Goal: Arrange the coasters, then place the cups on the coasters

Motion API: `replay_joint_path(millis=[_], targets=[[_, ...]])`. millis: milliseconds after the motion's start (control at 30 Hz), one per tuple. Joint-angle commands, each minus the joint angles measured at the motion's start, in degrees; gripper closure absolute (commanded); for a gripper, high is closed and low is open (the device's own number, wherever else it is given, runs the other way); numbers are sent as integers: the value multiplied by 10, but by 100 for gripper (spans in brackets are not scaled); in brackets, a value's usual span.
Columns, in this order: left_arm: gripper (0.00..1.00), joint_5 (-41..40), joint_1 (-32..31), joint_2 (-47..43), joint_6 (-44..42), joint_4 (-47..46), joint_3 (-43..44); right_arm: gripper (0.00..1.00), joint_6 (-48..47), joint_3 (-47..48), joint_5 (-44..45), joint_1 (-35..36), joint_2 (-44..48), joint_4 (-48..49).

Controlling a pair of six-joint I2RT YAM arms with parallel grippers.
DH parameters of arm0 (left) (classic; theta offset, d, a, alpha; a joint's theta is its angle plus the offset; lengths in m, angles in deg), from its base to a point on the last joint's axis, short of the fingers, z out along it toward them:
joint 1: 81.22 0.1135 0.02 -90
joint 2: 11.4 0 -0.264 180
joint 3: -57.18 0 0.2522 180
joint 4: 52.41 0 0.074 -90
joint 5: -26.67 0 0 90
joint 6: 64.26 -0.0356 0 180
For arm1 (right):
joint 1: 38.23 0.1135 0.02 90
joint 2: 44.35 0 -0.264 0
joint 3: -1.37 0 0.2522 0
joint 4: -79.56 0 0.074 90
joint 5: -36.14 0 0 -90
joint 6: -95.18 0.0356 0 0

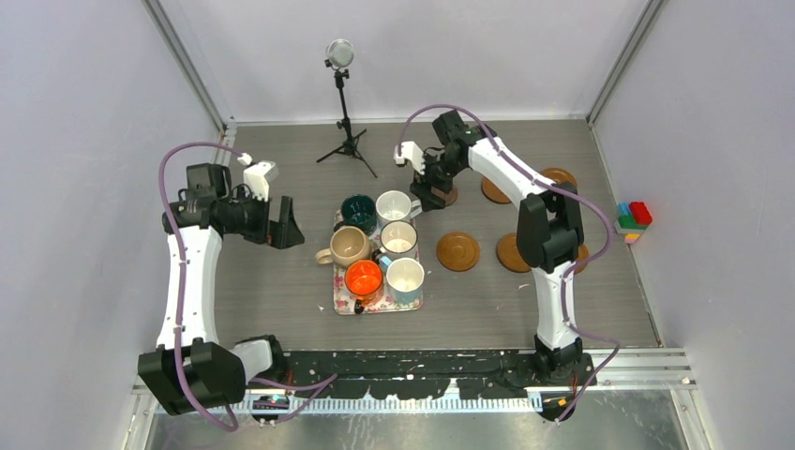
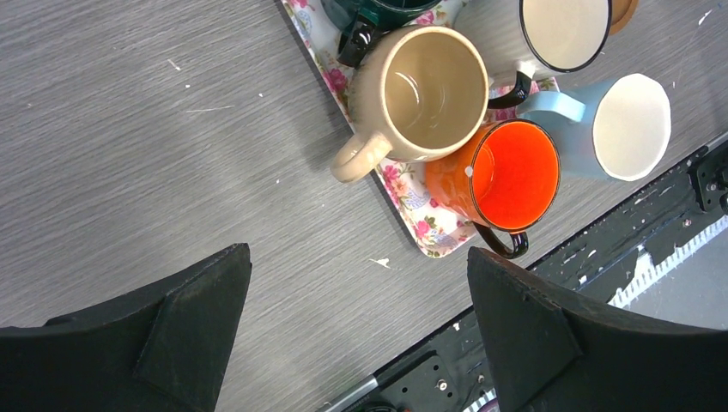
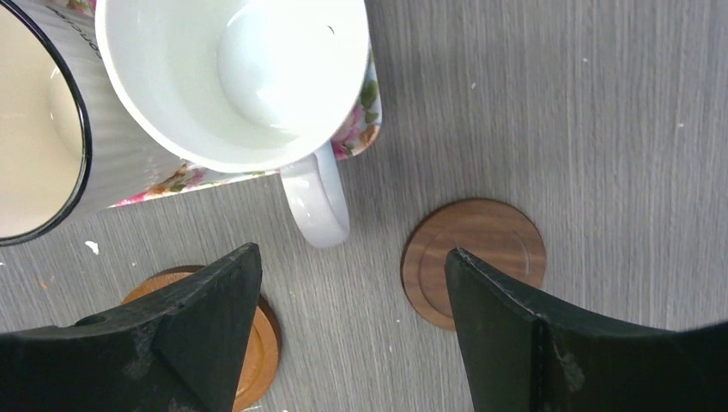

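Left pincer [image 2: 358, 253]: released, holding nothing, at 9 o'clock of the floral tray [image 2: 427, 230]. Right pincer [image 3: 350, 257]: released over the dark coaster [image 3: 474, 257], which lies flat on the bench [image 1: 281, 281] at 1 o'clock of the tray. All six cups [image 1: 350, 246] stand on the tray.

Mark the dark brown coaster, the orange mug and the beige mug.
dark brown coaster [image 3: 485, 233], right wrist view, its top face
orange mug [image 2: 508, 176], left wrist view, its inner bottom
beige mug [image 2: 432, 90], left wrist view, its inner bottom
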Motion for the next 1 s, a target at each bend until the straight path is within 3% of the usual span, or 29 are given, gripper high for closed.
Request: replay_joint_path(millis=[0,533,800,967], targets=[[0,14,-2,-1,-7,-3,-4,18,-27,7,2,17,0,25],[0,-1,-1,-8,-5,0,-7,43,-62,-45,-9,48,-16,67],[0,-10,-2,-12,-5,2,-9,51,-58,-73,-23,53,-11,86],[0,-11,-2,-14,-4,3,-8,62,-32,-79,-26,53,-4,100]])
